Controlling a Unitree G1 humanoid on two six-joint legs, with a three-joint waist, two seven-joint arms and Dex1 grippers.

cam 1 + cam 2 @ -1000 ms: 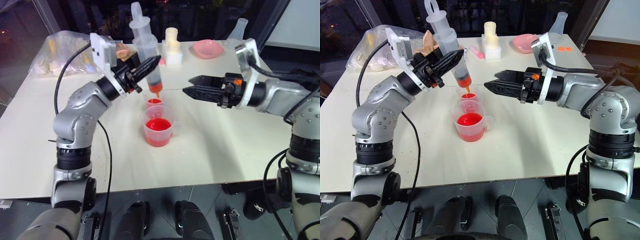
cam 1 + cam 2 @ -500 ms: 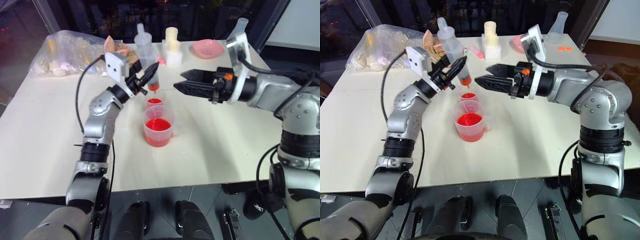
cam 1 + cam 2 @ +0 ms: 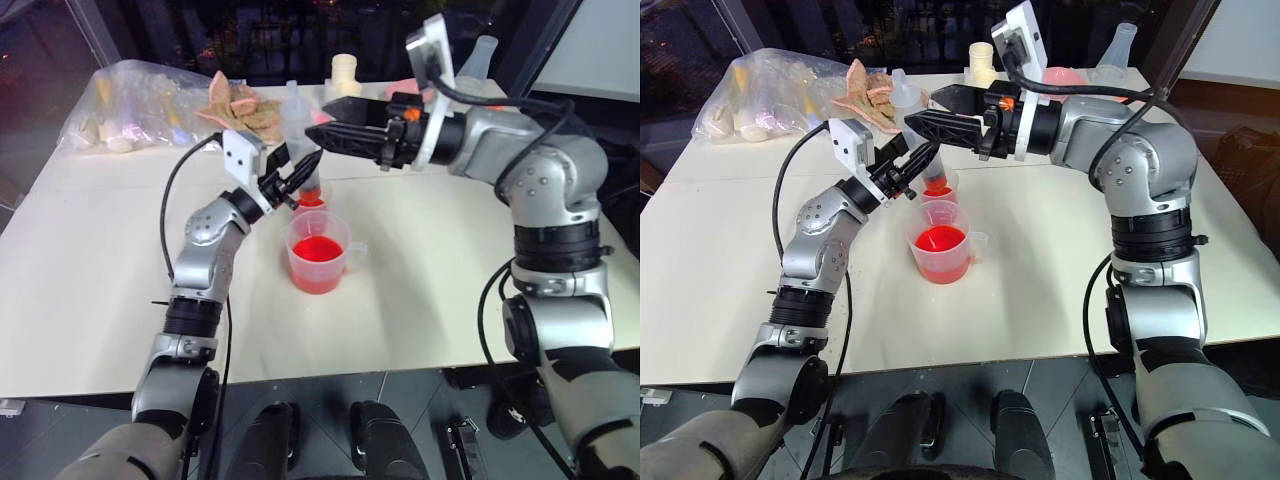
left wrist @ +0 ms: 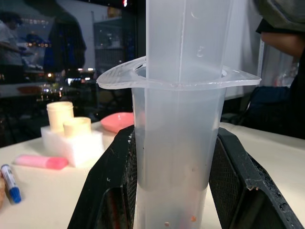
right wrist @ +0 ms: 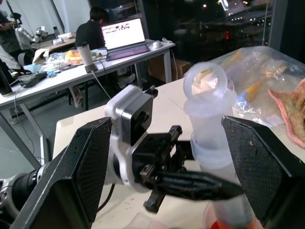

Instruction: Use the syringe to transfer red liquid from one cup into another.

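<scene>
The syringe (image 3: 910, 120) is clamped upright in the left pincer (image 3: 923, 159), its tip over the small handleless cup (image 3: 937, 189), which already holds some red liquid (image 3: 936, 192). The right pincer (image 3: 923, 124) is spread wide at the plunger, not yet pressed. The handled measuring cup (image 3: 940, 241), just beside the small cup, is roughly half full.

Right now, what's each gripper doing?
Left gripper: closed on the syringe, tip over the smaller cup.
Right gripper: open, fingers either side of the plunger, holding nothing.

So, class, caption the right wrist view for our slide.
Open right fingers flank the syringe plunger while the left gripper grips its barrel.
</scene>
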